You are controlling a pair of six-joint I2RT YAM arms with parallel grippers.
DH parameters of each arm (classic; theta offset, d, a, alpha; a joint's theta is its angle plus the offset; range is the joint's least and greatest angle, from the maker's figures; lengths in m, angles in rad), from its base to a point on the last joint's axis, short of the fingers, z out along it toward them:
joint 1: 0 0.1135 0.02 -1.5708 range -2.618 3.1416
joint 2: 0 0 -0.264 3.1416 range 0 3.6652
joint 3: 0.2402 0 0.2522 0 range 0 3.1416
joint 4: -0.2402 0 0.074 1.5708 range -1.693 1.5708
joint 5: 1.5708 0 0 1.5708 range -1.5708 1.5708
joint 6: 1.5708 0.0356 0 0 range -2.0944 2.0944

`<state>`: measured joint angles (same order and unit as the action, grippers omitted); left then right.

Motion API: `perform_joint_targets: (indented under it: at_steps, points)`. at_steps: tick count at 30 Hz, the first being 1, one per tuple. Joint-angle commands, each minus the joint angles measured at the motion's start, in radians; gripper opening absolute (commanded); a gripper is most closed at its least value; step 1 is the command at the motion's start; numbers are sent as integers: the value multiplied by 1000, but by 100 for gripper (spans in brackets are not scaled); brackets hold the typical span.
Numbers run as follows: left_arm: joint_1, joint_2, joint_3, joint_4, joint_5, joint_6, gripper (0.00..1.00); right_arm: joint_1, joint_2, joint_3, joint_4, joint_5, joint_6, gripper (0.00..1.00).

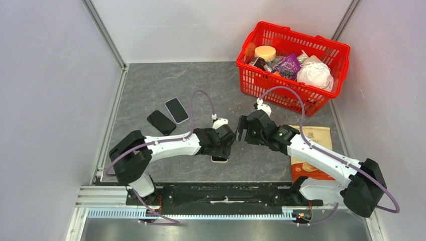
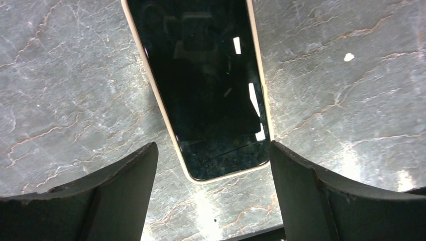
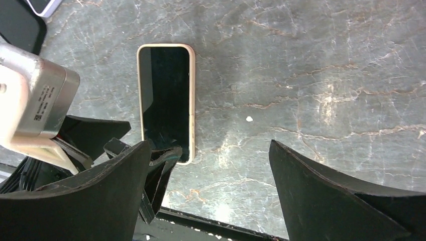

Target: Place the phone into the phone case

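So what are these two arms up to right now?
The left gripper is open, its fingers either side of the end of a cream-edged phone lying screen up on the table, not gripping it. The right gripper, also open, hangs just beside. What looks like a black case lies apart to the left.

The grey marbled table (image 1: 166, 85) carries a phone (image 3: 166, 100). Far left of it lie a black case (image 1: 161, 122) and a second phone (image 1: 177, 110); far right, a red basket (image 1: 261, 85); right, a snack bag (image 1: 316, 138).
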<state>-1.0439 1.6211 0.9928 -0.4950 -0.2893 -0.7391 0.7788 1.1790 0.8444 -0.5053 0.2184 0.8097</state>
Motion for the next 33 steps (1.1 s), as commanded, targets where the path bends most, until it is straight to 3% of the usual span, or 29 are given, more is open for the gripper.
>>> perform_joint_targets:
  at_steps: [1, 16, 33]
  points:
    - [-41, 28, 55, -51, -94, 5, 88, 0, -32, -6, 11, 8, 6, 95]
    - [-48, 91, 74, 64, -57, -34, 91, 0, -71, -32, 6, 11, 6, 95]
    - [-30, 201, 106, -25, -152, -69, 92, -1, -190, -27, -58, 76, 7, 95]
